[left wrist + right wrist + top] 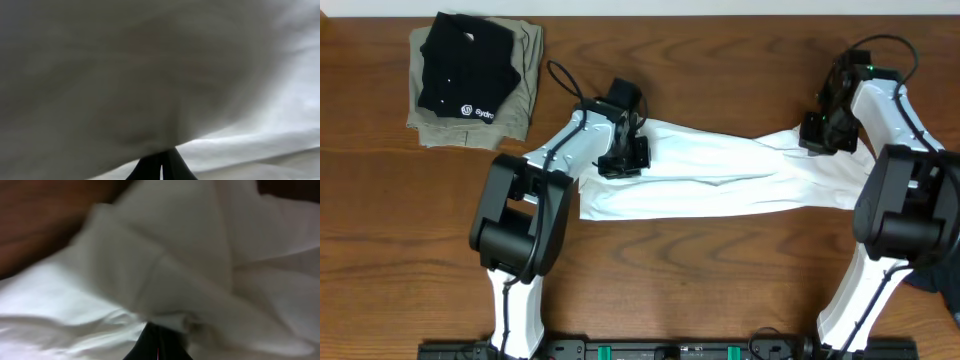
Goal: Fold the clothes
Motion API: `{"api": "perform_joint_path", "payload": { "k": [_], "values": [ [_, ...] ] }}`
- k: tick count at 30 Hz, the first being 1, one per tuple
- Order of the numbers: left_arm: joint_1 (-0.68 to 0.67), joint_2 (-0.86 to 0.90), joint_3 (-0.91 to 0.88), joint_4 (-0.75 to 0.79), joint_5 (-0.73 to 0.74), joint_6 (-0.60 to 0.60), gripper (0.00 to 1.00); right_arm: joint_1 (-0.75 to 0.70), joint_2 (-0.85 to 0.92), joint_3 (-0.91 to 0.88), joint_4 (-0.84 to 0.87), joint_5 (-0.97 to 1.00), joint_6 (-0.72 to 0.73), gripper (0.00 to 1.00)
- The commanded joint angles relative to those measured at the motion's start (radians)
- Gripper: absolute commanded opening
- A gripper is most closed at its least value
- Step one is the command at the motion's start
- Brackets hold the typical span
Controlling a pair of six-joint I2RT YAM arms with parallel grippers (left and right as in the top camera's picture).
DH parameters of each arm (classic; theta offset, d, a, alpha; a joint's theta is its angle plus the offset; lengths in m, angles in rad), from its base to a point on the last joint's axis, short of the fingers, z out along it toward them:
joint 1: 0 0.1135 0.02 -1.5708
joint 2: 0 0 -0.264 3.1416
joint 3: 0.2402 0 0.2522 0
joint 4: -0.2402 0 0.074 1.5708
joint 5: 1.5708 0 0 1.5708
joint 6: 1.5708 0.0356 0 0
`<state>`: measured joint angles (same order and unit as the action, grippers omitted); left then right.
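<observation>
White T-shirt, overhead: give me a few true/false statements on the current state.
1. The white T-shirt lies stretched between the left gripper and the right gripper. True.
2. The black shirt lies on the white T-shirt. False: it sits on the khaki garment, apart from the T-shirt.
3. Both grippers are open. False: both are shut on T-shirt fabric.
4. The T-shirt narrows and bunches toward the right gripper. True.
</observation>
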<state>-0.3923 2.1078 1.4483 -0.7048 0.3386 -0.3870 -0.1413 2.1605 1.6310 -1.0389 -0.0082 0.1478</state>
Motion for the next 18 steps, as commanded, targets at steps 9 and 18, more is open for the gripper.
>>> {"api": "perform_joint_path", "payload": {
  "k": [9, 18],
  "values": [
    [0.055, 0.035, -0.006, -0.046, -0.224, 0.079, 0.06, -0.087, 0.017, -0.006, 0.029, 0.121, 0.005, 0.01],
    [0.106, 0.018, -0.003, -0.074, -0.224, 0.12, 0.06, -0.099, 0.016, 0.02, 0.032, 0.121, 0.004, 0.01]
  ]
}}
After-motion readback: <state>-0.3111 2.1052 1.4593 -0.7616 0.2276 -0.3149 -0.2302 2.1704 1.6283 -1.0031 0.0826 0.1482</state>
